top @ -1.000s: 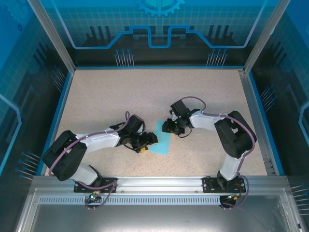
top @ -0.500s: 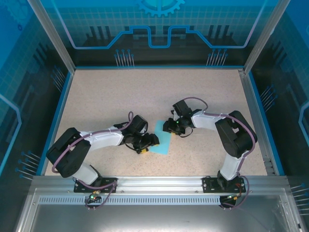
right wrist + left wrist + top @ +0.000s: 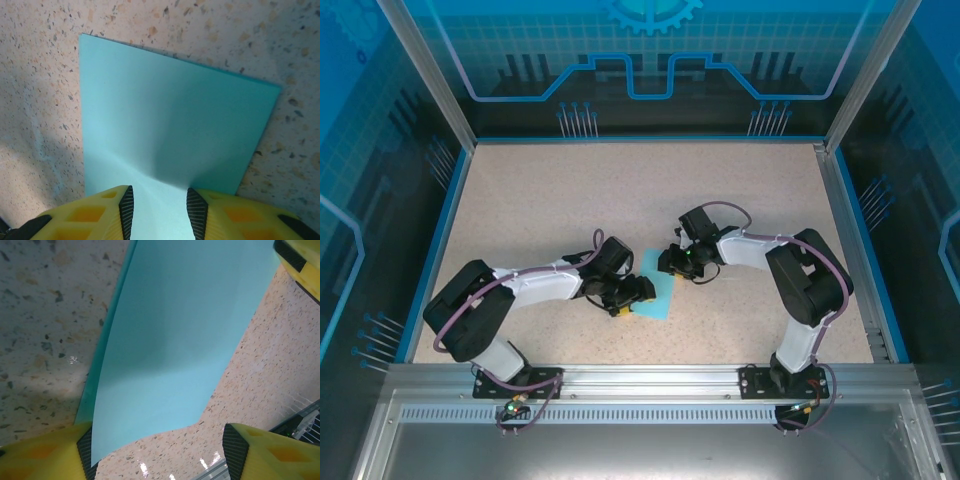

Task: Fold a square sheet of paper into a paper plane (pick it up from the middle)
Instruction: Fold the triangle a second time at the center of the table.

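The left arm [image 3: 530,290] and right arm [image 3: 745,248] had white links between bulky black joints, purple cables [image 3: 720,207] looping alongside, black base plates [image 3: 517,380] at the foot, and yellow jaws faced with ribbed black pads [image 3: 127,205].

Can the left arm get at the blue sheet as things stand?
Probably yes: the left gripper hangs open over the edge of the square sheet of paper, nothing between them. The right gripper sits at the sheet's far side, out of its way.

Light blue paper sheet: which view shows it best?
The right wrist view: the light blue paper sheet shows almost whole, both far corners clear. The left wrist view crops it close; the top view shows it small, partly covered.
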Robot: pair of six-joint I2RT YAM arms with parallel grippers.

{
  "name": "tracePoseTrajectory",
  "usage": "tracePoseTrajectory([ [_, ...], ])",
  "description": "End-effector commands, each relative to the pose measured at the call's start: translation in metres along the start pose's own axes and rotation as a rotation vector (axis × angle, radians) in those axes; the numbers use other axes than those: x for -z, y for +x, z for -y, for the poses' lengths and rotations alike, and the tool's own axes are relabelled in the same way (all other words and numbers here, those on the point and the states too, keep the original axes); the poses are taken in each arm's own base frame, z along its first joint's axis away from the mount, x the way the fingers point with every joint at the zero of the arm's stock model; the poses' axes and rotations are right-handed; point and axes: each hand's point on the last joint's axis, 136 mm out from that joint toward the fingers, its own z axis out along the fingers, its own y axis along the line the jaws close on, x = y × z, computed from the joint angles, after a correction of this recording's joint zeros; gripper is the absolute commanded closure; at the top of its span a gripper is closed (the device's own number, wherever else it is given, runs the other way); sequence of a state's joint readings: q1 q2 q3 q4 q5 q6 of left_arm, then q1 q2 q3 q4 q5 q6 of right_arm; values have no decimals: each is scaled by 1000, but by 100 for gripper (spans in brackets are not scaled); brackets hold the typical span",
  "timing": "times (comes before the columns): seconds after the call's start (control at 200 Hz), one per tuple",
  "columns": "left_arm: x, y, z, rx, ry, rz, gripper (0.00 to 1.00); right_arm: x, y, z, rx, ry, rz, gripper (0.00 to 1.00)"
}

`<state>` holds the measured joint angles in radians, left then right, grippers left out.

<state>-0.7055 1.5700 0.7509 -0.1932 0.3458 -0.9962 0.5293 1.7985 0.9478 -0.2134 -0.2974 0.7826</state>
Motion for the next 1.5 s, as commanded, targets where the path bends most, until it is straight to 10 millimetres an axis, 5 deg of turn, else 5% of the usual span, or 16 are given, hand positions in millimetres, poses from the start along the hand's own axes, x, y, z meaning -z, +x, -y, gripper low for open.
tracePoseTrajectory([
  [0.0, 2, -3, 17, -28, 43, 3, 33, -21, 27, 57, -82, 170, -82, 61],
  [0.585, 29, 3, 65, -92, 231, 2, 44, -23, 28, 61, -85, 189, -94, 62],
  [0.925, 16, -8, 86, -112, 278, -6, 43, -22, 28, 58, -81, 176, -101, 62],
  [1.105, 3, -15, 78, -105, 241, -3, 43, -19, 28, 52, -73, 150, -104, 64],
  [1.496, -6, -22, 54, -92, 160, 45, 63, 56, 0, -20, 119, -138, 59, 67],
])
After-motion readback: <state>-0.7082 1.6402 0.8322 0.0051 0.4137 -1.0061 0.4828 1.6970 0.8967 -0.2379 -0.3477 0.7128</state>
